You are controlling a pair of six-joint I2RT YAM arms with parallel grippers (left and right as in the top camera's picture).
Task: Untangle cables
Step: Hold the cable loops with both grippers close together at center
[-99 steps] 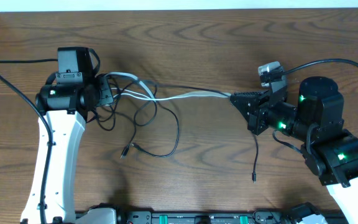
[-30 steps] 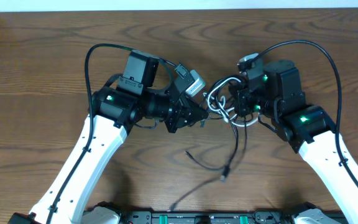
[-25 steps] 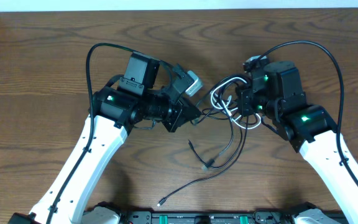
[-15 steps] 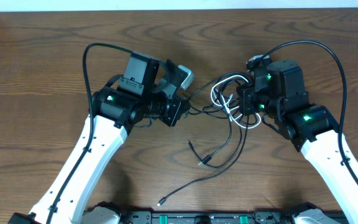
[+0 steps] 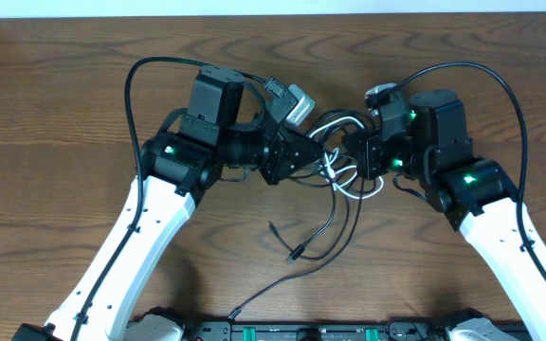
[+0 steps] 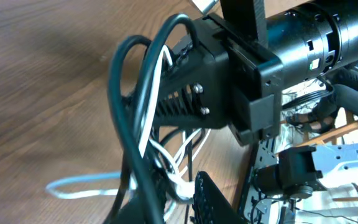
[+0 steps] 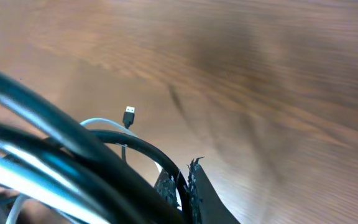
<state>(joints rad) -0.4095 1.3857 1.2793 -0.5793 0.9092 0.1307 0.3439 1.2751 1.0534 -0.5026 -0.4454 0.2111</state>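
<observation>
Cables (image 5: 347, 174) bunch in a knot at the middle of the table (image 5: 64, 95), hung between the two grippers, which meet almost tip to tip. White loops spill out just near of the knot, and black cords run through it.

The right gripper (image 5: 356, 156) comes in from the right. Its wrist view shows the fingers pressed together (image 7: 185, 183) with black and white cords crossing at them, so it is clamped on the cables. The left gripper (image 5: 318, 159) reaches in from the left into the same knot. Cords (image 6: 145, 124) cover its fingers in its own view, but the gripper is slightly parted.

Two black tails trail toward the near side. One ends in a plug (image 5: 293, 254) lying on bare wood. The other runs on to a plug (image 5: 234, 314) just short of the near edge, beside the black rail (image 5: 301, 332) there.

Bare wood spreads widely to the far left, the near left and the right of the arms. The table's far edge lies not far behind both wrists.
</observation>
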